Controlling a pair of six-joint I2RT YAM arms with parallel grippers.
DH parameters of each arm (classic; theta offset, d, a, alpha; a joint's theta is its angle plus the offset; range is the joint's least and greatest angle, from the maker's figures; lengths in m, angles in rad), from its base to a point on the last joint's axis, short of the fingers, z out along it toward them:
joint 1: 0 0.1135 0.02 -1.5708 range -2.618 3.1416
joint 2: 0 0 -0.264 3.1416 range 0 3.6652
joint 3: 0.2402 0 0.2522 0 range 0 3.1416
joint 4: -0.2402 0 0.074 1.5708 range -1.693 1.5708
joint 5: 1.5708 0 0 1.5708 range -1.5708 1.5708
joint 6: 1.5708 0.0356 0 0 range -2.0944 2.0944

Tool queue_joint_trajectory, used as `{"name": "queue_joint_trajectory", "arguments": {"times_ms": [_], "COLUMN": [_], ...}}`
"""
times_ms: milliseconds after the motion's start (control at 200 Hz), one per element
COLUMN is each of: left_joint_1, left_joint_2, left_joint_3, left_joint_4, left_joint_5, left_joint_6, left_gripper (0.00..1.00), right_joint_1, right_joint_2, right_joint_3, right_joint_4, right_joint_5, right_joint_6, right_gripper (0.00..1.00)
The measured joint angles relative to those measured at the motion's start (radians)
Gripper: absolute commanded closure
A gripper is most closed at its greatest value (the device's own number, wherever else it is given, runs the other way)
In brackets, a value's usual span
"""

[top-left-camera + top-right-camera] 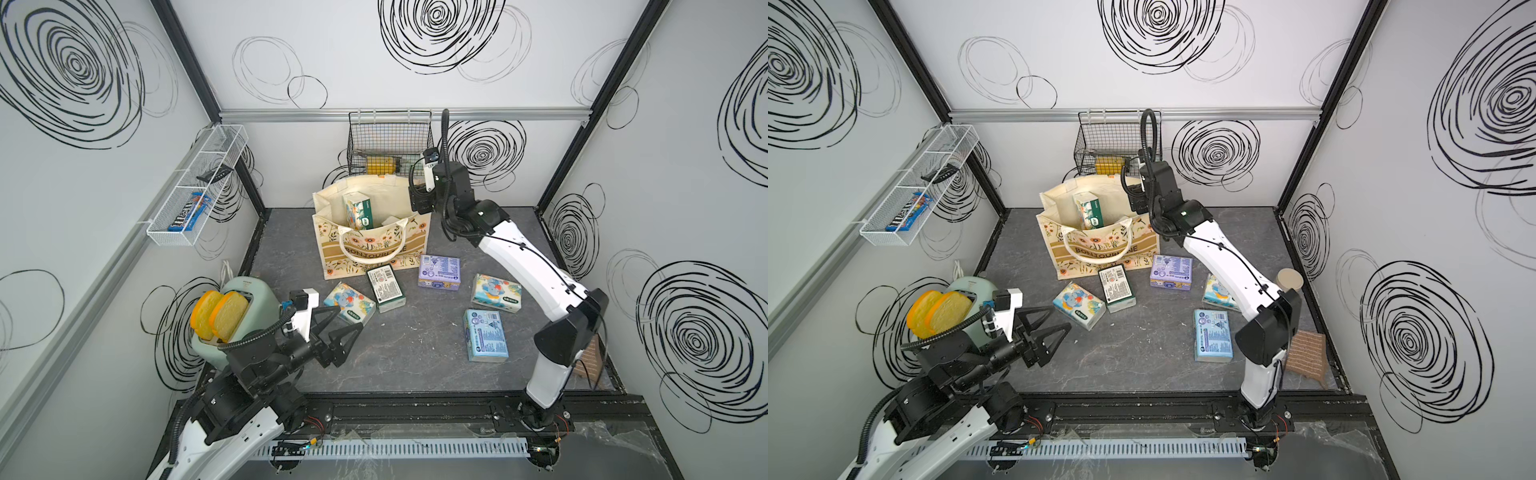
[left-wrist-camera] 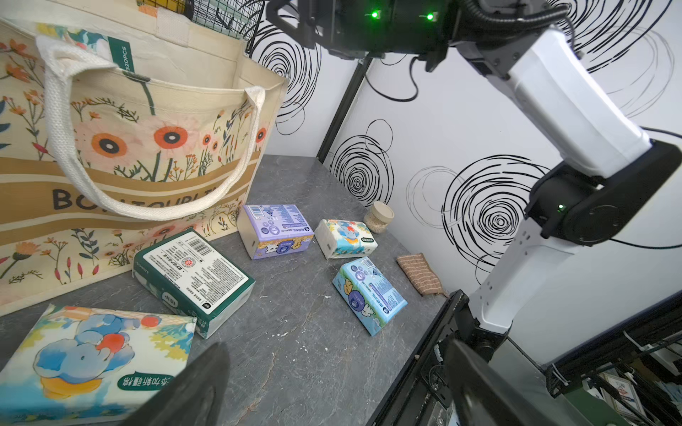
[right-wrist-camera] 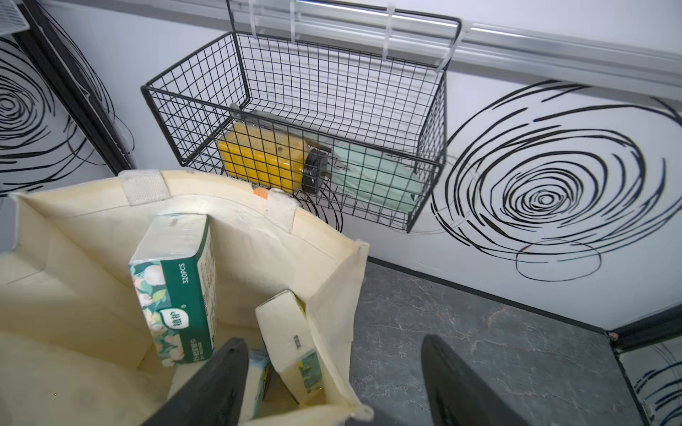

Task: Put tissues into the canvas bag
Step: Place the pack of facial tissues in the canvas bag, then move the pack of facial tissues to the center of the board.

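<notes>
The canvas bag point(image 1: 409, 241) stands open at the back of the table. An upright green tissue pack point(image 1: 358, 211) and a white pack point(image 3: 286, 332) sit inside it. My right gripper point(image 3: 332, 372) hangs open and empty over the bag's right corner. On the table in front of the bag lie an elephant pack point(image 1: 349, 302), a dark green pack point(image 1: 385, 287), a purple pack point(image 1: 439, 272), a second elephant pack point(image 1: 496, 293) and a light blue pack point(image 1: 485, 336). My left gripper point(image 1: 351, 319) is open and empty, held high beside the nearer elephant pack point(image 2: 92, 354).
A black wire basket point(image 1: 388, 141) hangs on the back wall just behind the bag. A toaster point(image 1: 237, 316) with bread stands at the left, beside my left arm. A beige jar point(image 1: 1290, 279) and a brown cloth point(image 1: 1306, 357) are at the right edge.
</notes>
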Motion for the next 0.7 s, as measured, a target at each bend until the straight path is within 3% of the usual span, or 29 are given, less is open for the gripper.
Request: {"name": "queue_joint_trajectory", "arguments": {"times_ms": [300,455,701], "left_joint_1": [0.001,0.005,-0.028], "left_joint_2": [0.035,0.121,0.307], "left_joint_3": [-0.002,-0.002,-0.040], "left_joint_4": [0.005,0.011,0.077], "left_joint_5": [0.000,0.003,0.071], "left_joint_6": [0.000,0.000,-0.043], "left_gripper": [0.05,0.08,0.13], "right_joint_1": [-0.014,-0.018,-0.040], "right_joint_2": [-0.571,-0.789,-1.051], "right_joint_3": [-0.610,-0.880,-1.225], "right_joint_4": [0.042,0.015,-0.147], "right_joint_5": [-0.131,-0.193,-0.171], "right_joint_6": [0.151,0.248,0.571], "right_gripper": [0.22,0.21,0.16]}}
